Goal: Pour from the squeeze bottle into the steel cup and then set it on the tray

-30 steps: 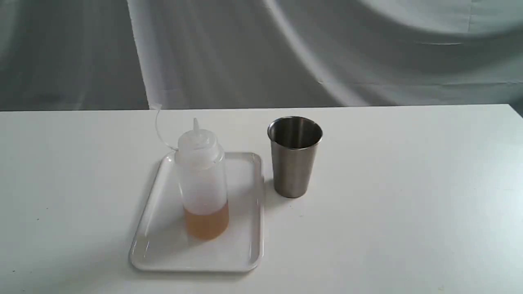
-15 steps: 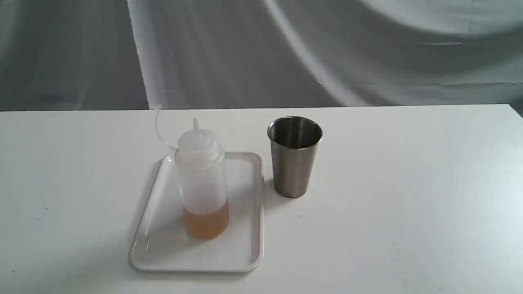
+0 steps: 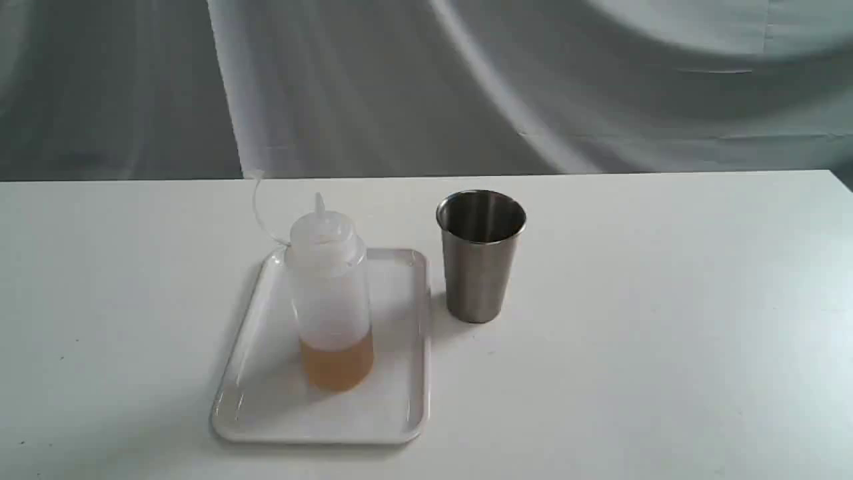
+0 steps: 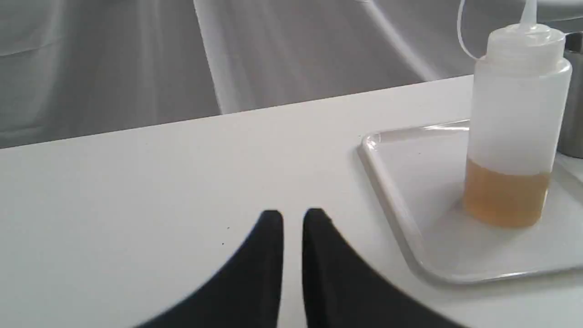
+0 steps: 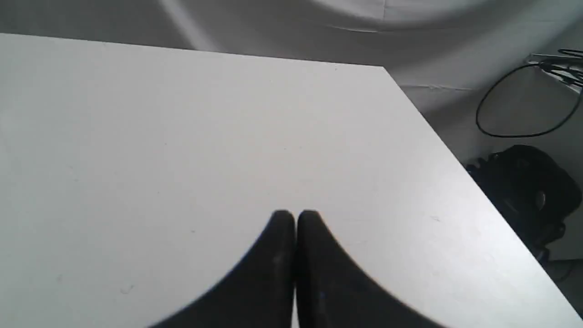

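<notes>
Now | squeeze bottle (image 3: 328, 293) upright on tray (image 3: 266, 400) | left pincer (image 4: 293, 216) slightly parted, empty | right pincer (image 5: 296, 216) clenched, empty

In the left wrist view, the shiny steel cup (image 4: 573, 95) is mostly hidden behind the see-through plastic squeeze bottle (image 4: 517, 123) and cut by the edge. The flat white tray (image 4: 401, 205) is cut off too.

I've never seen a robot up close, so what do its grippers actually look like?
Only the fingertips show. Each gripper, left and right, ends in two matte black fingers that widen toward the wrist and taper to rounded tips. No cables, markings or arm segments are visible on the grippers.
</notes>
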